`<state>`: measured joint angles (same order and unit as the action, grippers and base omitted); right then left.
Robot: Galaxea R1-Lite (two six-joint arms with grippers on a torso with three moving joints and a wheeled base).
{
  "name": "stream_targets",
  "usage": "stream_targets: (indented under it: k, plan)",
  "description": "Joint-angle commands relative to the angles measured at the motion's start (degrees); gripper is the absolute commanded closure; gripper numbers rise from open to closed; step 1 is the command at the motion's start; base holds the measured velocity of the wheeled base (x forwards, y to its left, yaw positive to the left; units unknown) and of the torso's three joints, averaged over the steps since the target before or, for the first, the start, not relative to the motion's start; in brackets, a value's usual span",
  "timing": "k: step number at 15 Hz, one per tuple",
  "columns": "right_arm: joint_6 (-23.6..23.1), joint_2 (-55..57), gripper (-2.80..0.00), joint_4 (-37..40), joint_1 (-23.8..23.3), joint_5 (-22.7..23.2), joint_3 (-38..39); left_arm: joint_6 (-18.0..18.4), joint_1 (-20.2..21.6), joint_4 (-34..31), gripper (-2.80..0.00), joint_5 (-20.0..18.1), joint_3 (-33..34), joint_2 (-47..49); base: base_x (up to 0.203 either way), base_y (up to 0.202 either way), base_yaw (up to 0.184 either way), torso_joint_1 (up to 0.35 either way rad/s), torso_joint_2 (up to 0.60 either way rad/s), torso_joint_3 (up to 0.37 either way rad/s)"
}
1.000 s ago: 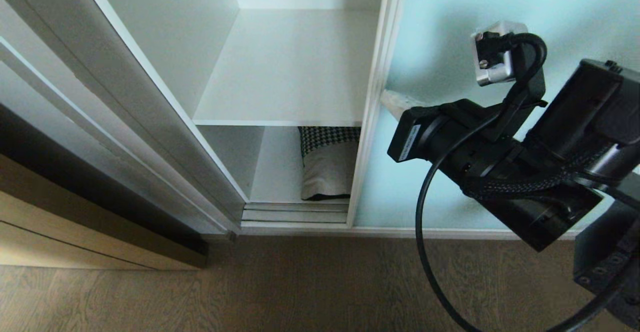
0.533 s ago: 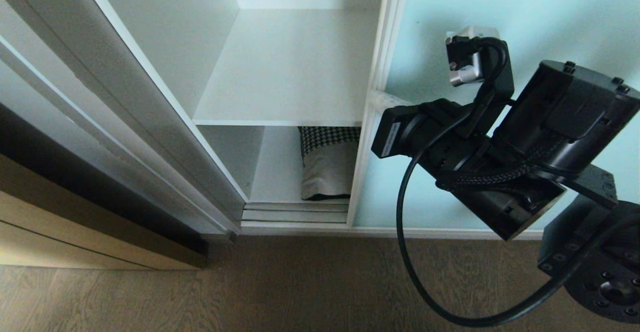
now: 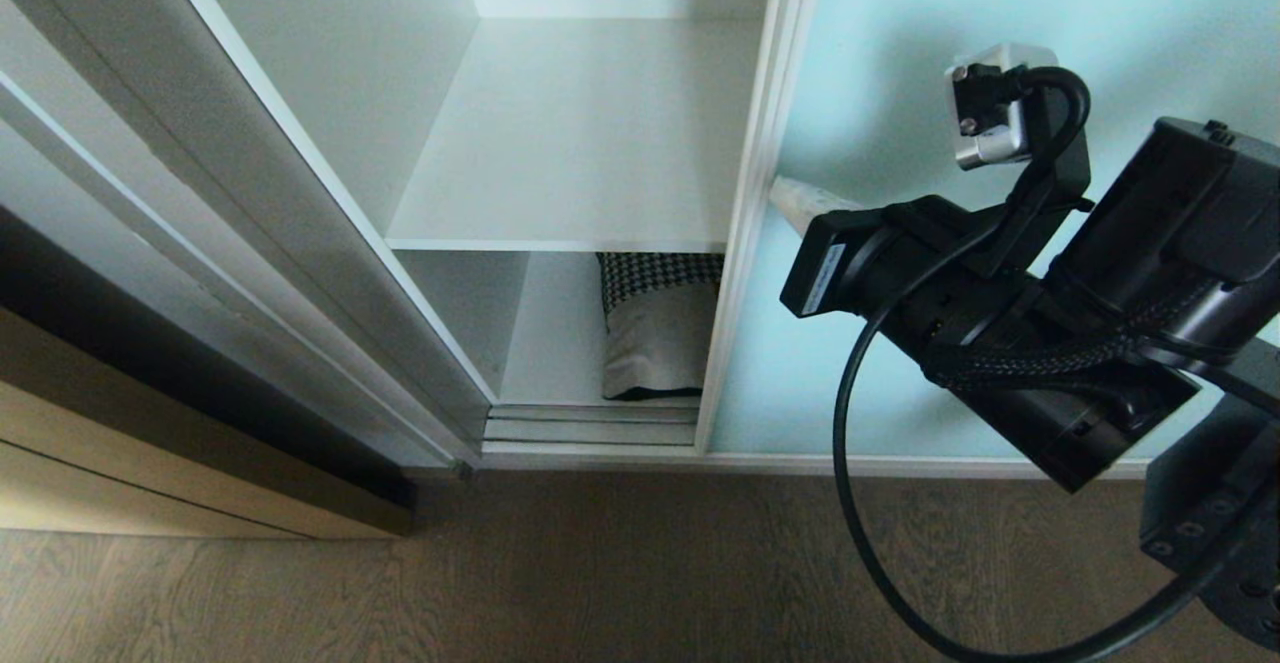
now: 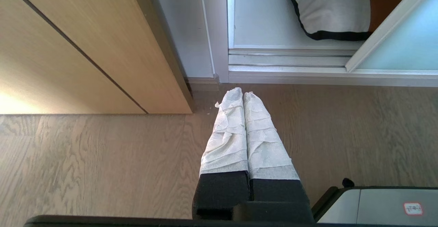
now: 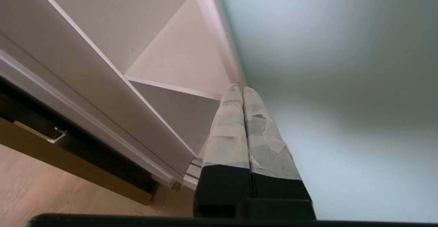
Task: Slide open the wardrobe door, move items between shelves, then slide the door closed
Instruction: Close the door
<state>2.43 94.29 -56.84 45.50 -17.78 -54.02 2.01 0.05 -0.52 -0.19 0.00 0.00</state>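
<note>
While both end effectors sit closed and empty, one cushion (image 3: 655,333) lies under one shelf (image 3: 580,143).

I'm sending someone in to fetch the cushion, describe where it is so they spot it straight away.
Look into the open wardrobe left of the aqua glass sliding door. Under the white shelf, on the bottom board, lies the cushion, the only soft thing there: houndstooth and cream panels.

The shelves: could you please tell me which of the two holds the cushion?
The lower shelf, just above the floor track, holds the cushion; the upper shelf is bare.
</note>
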Motion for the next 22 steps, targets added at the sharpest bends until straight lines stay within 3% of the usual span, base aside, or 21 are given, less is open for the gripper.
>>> stream_targets:
  k: [1,11,18,22]
  plan:
    - [0.04,0.10,0.00,-0.85,-0.44,-0.23,-0.03,0.01,0.04,-0.01,0.00,0.01,0.09,0.09,0.000,0.000,0.000,0.000,0.00,0.000]
    - [-0.01,7.14,0.00,-6.51,-3.73,-0.32,-3.80,0.01,0.06,-0.01,0.00,0.01,0.09,0.09,0.000,0.000,0.000,0.000,0.00,0.000]
    - [-0.92,10.00,0.00,-5.56,4.60,-0.32,-6.66,0.01,0.04,-0.01,0.00,0.01,0.09,0.09,0.000,0.000,0.000,0.000,0.00,0.000]
    - [-0.70,12.15,0.00,-3.21,7.05,0.20,-9.03,0.01,0.04,-0.01,0.00,0.01,0.09,0.09,0.000,0.000,0.000,0.000,0.00,0.000]
